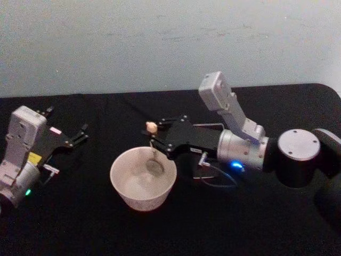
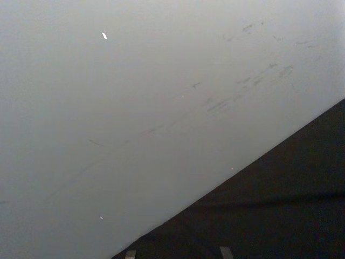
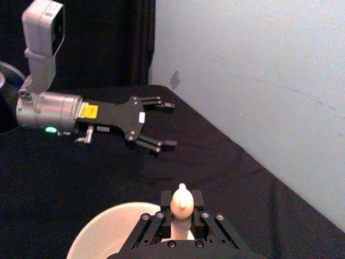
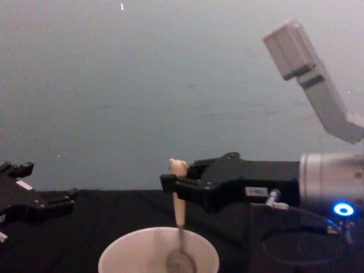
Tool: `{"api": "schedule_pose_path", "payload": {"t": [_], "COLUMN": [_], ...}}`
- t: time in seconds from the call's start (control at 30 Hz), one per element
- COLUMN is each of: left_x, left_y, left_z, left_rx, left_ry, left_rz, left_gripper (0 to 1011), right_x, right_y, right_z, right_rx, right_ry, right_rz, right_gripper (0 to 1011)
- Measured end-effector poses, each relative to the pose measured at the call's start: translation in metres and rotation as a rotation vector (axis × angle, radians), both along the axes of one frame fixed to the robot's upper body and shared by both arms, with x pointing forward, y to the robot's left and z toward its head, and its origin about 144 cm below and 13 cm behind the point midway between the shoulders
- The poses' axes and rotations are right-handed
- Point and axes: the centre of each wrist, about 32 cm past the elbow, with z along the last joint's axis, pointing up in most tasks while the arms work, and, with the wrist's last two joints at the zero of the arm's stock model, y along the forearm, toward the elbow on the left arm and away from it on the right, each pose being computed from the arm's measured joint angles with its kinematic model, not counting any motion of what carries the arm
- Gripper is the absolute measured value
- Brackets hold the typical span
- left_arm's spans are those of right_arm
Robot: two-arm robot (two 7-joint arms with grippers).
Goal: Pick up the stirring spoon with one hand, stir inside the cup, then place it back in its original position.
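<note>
- Black cloth covers the table (image 1: pixel 80 224), and a pale wall (image 1: pixel 160 42) with some thin scratches stands behind it.
- The right hand (image 1: pixel 154 137) reaches in from the robot's right side and hangs over the far rim of the cup. Its dark fingers are closed on the stirring spoon (image 4: pixel 180 213), and they pinch the beige handle high up.
- The small bear-head top of the spoon stands just above the fingers. In the right wrist view it shows between the two finger pads.
- The spoon is almost upright. Its thin dark neck goes down into the cup, and the shiny round bowl is low inside it, near the bottom. I cannot tell if the bowl touches the bottom.
- The cup (image 1: pixel 141 200) is wide and cream-white. It stands on the table near the middle, directly under the right hand.
- The left hand (image 3: pixel 164 123) is well apart from the cup, on the robot's left side, above the table. Its fingers are spread wide and hold nothing, and they point toward the far side of the table.
</note>
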Motion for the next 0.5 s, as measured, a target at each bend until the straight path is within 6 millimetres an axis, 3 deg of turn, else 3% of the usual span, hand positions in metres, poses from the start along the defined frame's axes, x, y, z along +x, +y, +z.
{"api": "schedule_pose_path", "payload": {"t": [0.27, 0.5], "left_x": [0.000, 0.000], "left_y": [0.000, 0.000], "left_z": [0.000, 0.000], "left_rx": [0.000, 0.000], "left_ry": [0.000, 0.000], "left_rz": [0.000, 0.000], "left_gripper": [1001, 1001], "right_x": [-0.017, -0.027], "right_y": [-0.020, -0.019], "right_z": [0.001, 0.004], "right_rx": [-0.009, 0.013], "right_ry": [0.012, 0.021], "right_rz": [0.048, 0.087], "right_gripper": [211, 211]}}
